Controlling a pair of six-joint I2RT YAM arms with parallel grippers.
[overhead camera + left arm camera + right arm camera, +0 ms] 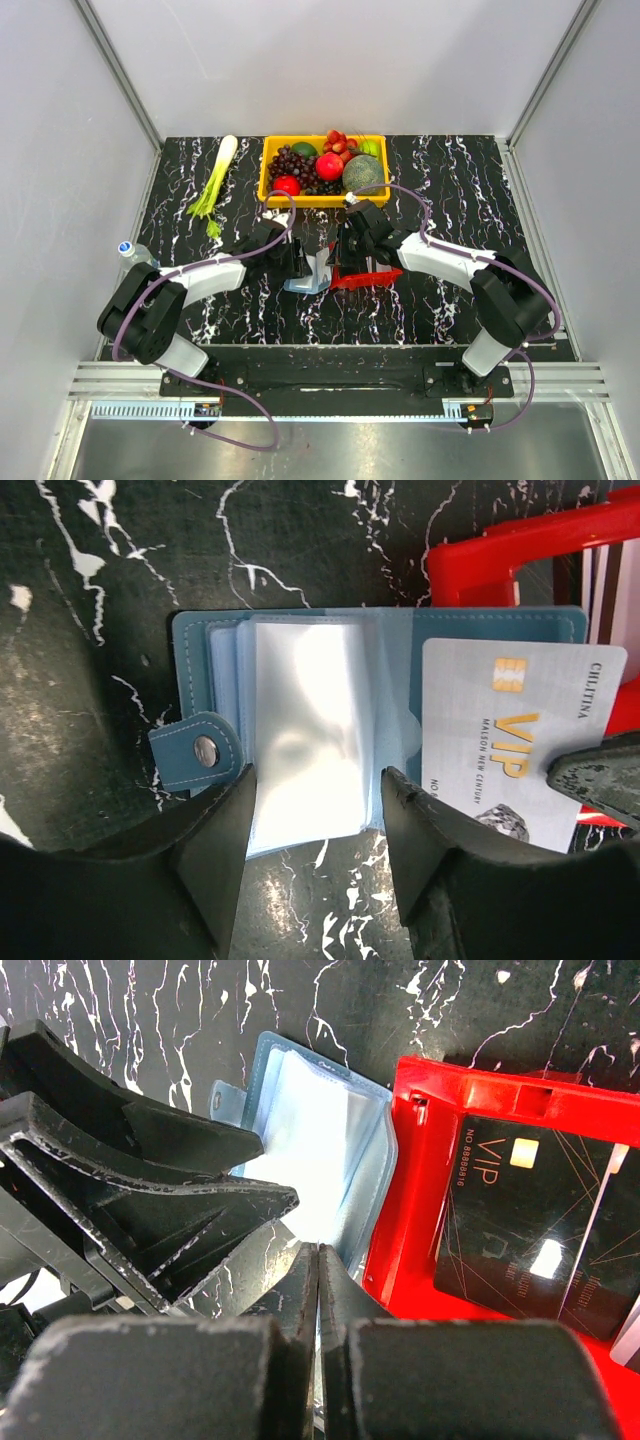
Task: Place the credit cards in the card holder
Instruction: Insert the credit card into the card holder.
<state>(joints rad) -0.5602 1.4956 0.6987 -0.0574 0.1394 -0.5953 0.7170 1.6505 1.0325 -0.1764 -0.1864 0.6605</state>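
Top: open pale-blue wallet-like card holder (303, 283) lies mid-table, red plastic tray (368, 278) just right of it.
Left wrist: left gripper (315, 790) jaws open, straddling the clear pockets; silver-grey VIP card (500, 740) on holder.
Right wrist: right gripper (318, 1270) pinches that card; black VIP card (530, 1220) in tray.

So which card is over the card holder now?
The silver VIP card, overlapping the open blue card holder; the black VIP card lies in the red tray.
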